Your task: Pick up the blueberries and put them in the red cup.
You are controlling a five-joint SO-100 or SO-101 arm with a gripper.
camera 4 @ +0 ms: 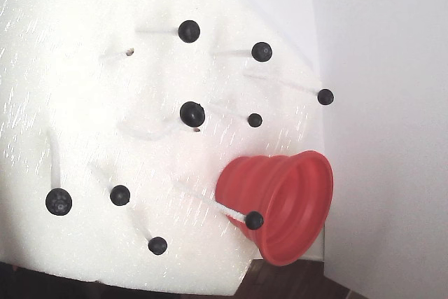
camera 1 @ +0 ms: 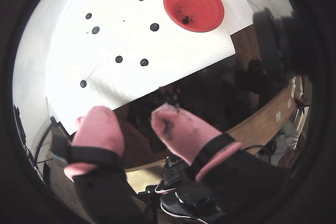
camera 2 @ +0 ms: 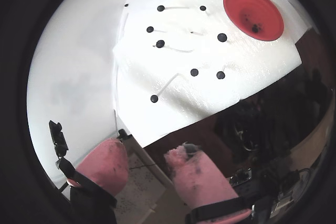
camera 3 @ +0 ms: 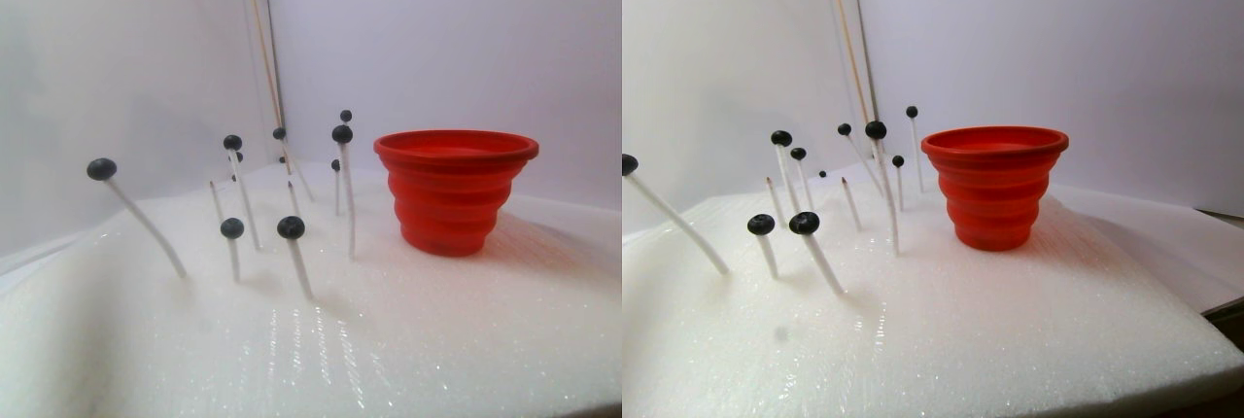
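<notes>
Wrist views both show the pink-padded fingers (camera 1: 128, 127) apart with nothing between them, hanging back over the dark edge off the white foam sheet (camera 2: 247, 85). All the blueberries (camera 2: 154, 98) sit well ahead of the fingers, each stuck on the tip of a thin white stick (camera 3: 146, 224) poking up from the foam. The red cup (camera 1: 193, 6) is far ahead and off to the right in a wrist view; a dark speck or two lies at its bottom, likely berries already dropped in, though too small to be sure.

Step in hand, as I judge it: reach out for the next berry. The nearest one, ahead and slightly left of the fingers, looks like the sensible pick. The stereo pair view shows the sticks leaning at different angles, so come down along the berry, not across the stick, and close on the ball itself above the tip. Keep the fingers clear of neighbouring sticks. Pull off along the stick's line so the foam does not lift.
</notes>
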